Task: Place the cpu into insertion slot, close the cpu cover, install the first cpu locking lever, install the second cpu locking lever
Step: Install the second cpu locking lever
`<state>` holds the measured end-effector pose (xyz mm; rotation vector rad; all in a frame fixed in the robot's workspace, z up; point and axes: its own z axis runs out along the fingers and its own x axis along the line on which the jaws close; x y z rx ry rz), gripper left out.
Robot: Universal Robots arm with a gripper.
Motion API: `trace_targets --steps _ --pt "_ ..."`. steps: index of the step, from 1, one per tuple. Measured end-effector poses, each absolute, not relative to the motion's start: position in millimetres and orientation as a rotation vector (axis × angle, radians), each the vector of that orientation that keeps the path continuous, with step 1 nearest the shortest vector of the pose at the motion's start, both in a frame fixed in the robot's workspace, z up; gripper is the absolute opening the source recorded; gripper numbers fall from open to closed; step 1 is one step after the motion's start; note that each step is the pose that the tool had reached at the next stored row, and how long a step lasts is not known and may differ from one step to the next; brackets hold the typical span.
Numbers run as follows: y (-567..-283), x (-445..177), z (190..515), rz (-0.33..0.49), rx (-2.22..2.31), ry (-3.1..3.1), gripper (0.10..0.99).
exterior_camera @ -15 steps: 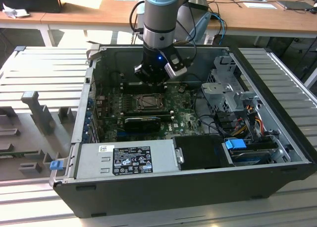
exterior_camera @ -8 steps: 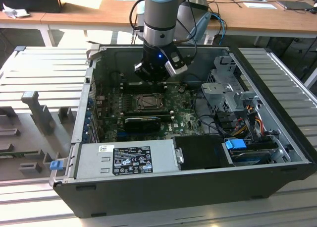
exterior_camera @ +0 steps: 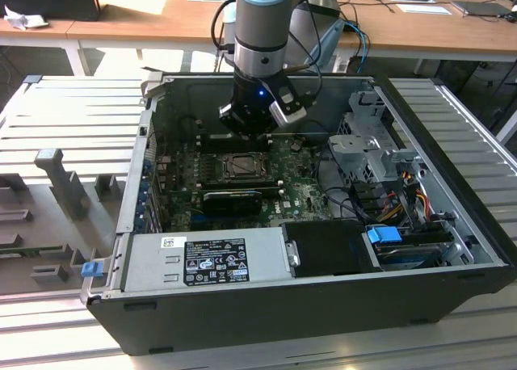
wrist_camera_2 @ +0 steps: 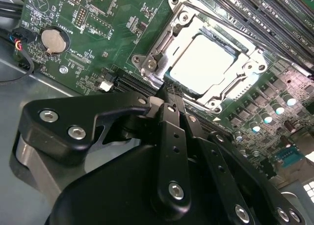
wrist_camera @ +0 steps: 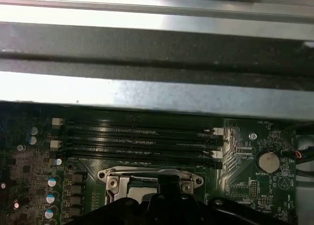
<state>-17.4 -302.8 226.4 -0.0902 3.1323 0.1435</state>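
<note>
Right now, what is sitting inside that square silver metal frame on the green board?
Inside the square silver metal frame lies a pale, flat square chip, its face showing through the frame's window. The black pincer hides the frame's near edge, and the socket beneath the chip is covered.

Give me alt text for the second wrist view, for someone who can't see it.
A black gripper hangs close over a green motherboard, its tips at the edge of the insertion slot, where the pale cpu lies framed by the silver cpu cover. A round coin battery sits off to one side of the socket.
</note>
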Motion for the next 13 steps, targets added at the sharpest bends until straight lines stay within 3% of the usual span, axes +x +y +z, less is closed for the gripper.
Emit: trace_targets --steps 13 --pt "-307.1 -17.4 230.1 0.143 -0.090 3.132 0.106"
